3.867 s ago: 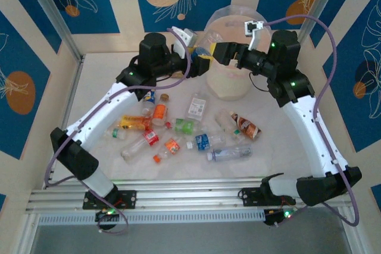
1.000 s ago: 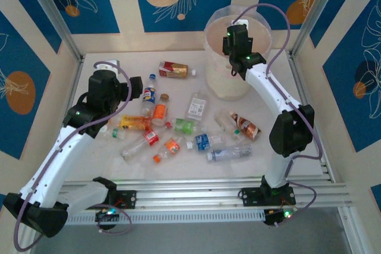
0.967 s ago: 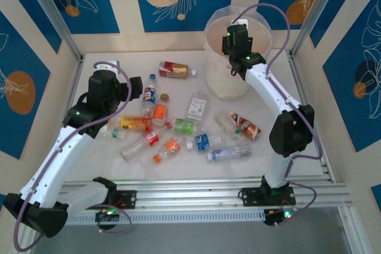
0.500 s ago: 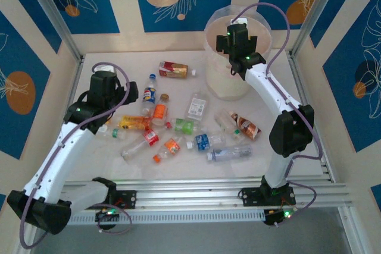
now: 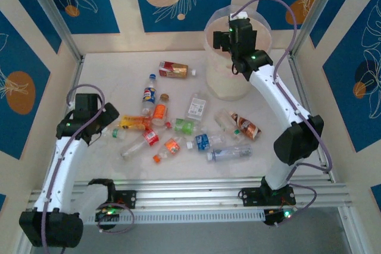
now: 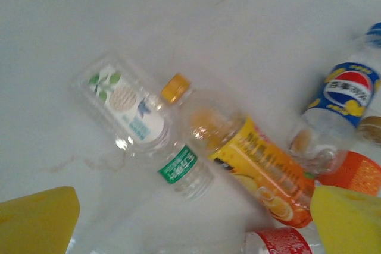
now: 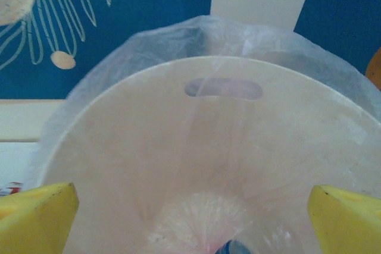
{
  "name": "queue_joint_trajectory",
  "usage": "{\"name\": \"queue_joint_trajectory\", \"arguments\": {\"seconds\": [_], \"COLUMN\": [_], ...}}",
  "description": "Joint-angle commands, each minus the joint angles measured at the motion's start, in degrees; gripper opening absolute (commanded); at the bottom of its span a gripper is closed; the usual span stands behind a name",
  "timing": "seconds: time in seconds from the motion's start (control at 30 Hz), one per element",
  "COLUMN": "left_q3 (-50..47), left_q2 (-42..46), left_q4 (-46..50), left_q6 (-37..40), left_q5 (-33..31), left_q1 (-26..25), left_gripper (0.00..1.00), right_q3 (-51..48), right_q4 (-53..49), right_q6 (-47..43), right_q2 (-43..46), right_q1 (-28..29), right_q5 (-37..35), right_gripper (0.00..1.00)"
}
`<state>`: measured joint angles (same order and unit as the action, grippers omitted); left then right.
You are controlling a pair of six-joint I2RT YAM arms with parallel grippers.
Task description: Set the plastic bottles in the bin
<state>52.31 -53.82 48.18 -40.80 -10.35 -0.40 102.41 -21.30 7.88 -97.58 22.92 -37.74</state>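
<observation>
While the left gripper (image 6: 190, 224) hung wide over an orange bottle (image 6: 256, 165), likely lining up a grab, the other bottles (image 5: 202, 141) lay scattered nearby; the right gripper (image 7: 190, 218) gaped empty above the bin (image 7: 119, 147), placed, I'd guess, for dropping.

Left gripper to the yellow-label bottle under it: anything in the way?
Nothing visible. The open left gripper hangs above the yellow-label bottle; a clear green-label bottle lies tight against its cap side.
</observation>
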Motion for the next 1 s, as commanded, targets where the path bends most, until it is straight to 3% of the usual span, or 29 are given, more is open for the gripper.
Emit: {"name": "queue_joint_trajectory", "arguments": {"seconds": [0.0,0.37,0.97], "left_q3": [-4.3,-9.5,-10.0], "left_q2": [0.5,-7.9,-23.3], "left_q4": [-3.0,-13.5,-24.7], "left_q6": [-5.0,-5.5,-7.2], "left_q5": [6.1,7.5,7.4], "left_q1": [3.6,11.6,15.5], "left_gripper": [0.99,1.00,0.87], "right_q3": [1.1,-1.5,-7.9], "right_q4": [-2.6,-3.8,-1.9], "right_q6": [-0.7,-1.1,-0.1], "right_q2": [2.3,6.5,14.6], "right_q1": [1.4,3.9,6.3], "right_q5": [1.6,0.4,0.0], "right_gripper": [0.99,0.99,0.99]}}
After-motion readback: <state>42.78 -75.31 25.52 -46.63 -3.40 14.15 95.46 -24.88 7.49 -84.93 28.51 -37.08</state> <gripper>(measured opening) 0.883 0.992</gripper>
